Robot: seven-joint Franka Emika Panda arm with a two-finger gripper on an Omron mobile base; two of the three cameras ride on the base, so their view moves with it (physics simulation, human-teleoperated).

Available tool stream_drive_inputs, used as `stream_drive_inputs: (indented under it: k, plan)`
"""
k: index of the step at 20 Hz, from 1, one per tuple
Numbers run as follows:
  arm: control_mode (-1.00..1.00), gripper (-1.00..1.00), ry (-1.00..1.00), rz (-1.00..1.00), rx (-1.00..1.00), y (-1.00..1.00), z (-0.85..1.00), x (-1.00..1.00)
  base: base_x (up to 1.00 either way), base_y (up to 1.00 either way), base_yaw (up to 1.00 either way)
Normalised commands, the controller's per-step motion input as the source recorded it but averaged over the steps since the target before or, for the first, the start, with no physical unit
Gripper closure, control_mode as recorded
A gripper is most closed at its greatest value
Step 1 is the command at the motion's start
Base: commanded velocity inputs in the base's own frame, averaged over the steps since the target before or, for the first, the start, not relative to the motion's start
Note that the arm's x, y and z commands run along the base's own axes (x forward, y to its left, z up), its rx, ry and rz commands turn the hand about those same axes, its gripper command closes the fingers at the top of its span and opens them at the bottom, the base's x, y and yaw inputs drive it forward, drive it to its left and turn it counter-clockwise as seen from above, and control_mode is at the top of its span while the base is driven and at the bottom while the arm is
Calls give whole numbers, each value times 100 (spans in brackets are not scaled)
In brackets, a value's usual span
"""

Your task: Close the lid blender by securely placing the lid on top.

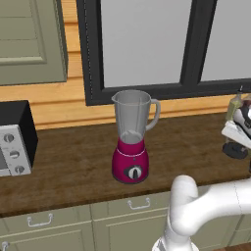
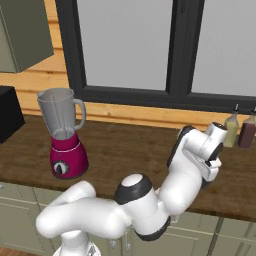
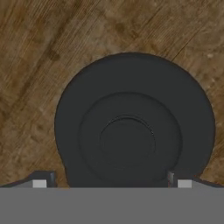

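Black and round, the lid lies flat on the brown wooden counter, seen from straight above in the hand view, with raised rings around a small centre knob. The gripper hangs just over it, its two fingertips spread wide at either side of the lid's near edge, one clear of the rim and the other over it; the jaws stand apart and grasp nothing. In the left base view the lid shows as a dark disc at the right edge of the counter, under the white hand. Well apart from it to the left stands the blender, a magenta base with a black dial bearing a tall clear grey jar whose mouth is uncovered. Farther left sits a black-and-silver oven with knobs. Two bottles stand by the wall under the dark-framed window, beyond the hand.
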Motion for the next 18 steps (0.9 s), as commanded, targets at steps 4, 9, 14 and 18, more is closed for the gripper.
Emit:
stream_drive_inputs:
  k: [4,9,14,18]
  plan:
    - [-100,-100,0,0,0,-17,-36,20,0,0,0]
    - [-100,-100,0,0,0,-3,-44,18,0,0,0]
    - [-100,-100,1,0,0,0,-44,24,0,0,0]
    - [-100,-100,0,0,0,6,-68,1,0,0,0]
